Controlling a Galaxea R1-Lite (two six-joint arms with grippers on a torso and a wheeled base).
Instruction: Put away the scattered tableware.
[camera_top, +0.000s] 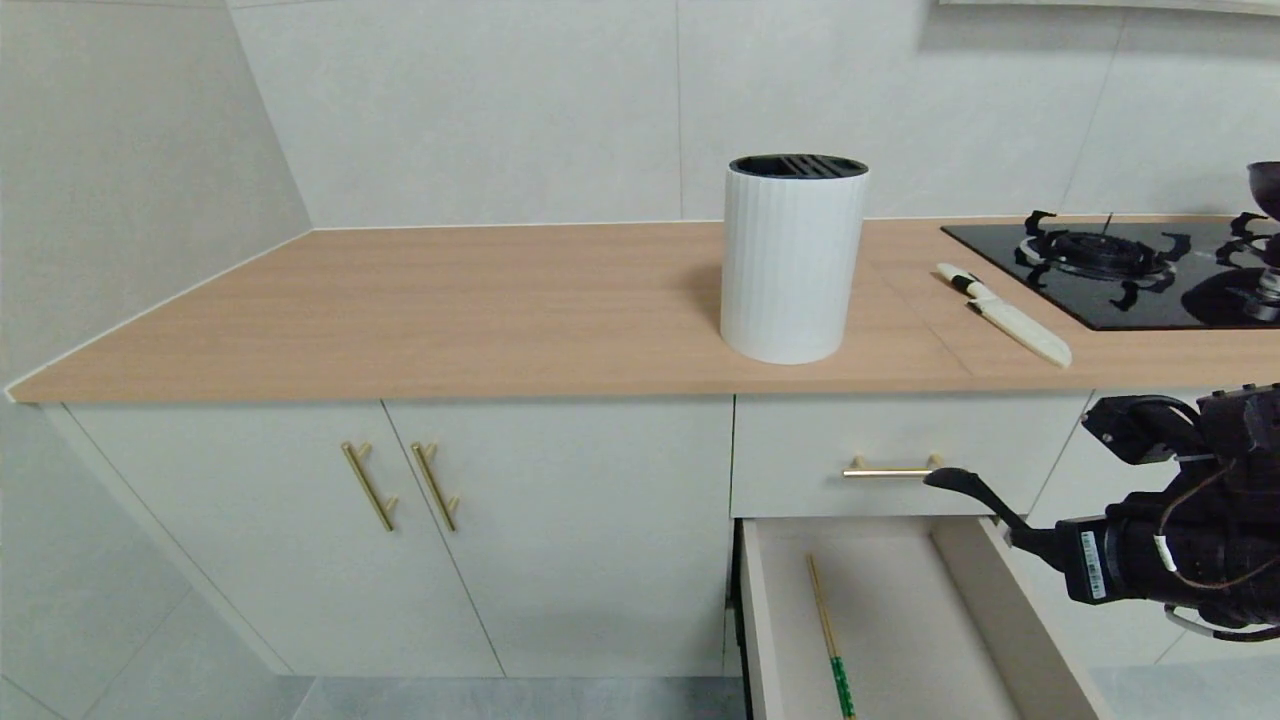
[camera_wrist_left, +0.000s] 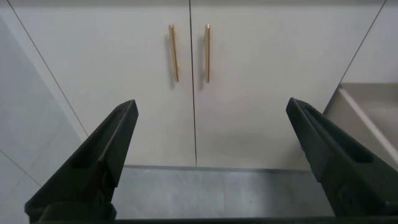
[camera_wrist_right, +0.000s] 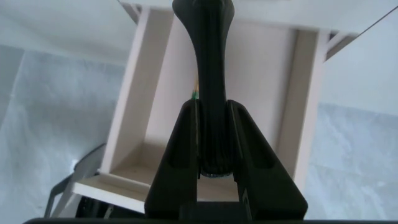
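My right gripper (camera_top: 1045, 548) (camera_wrist_right: 211, 121) is shut on a black utensil handle (camera_top: 965, 488) (camera_wrist_right: 208, 43), held over the right rim of the open drawer (camera_top: 1005, 625) (camera_wrist_right: 134, 106). A pair of chopsticks (camera_top: 828, 640) lies inside the drawer, and a sliver of them (camera_wrist_right: 195, 93) shows beside the handle. A white-bladed knife (camera_top: 1005, 315) lies on the wooden counter (camera_top: 450, 310), to the right of the white ribbed utensil holder (camera_top: 793, 265). My left gripper (camera_wrist_left: 210, 112) is open and holds nothing, low down and facing the cabinet doors (camera_wrist_left: 249, 99).
A black gas hob (camera_top: 1110, 270) is set into the counter at the far right. A shut drawer with a gold handle (camera_top: 890, 470) sits above the open one. Two cabinet doors with gold handles (camera_top: 400, 485) (camera_wrist_left: 189, 53) are to the left. A tiled wall is behind.
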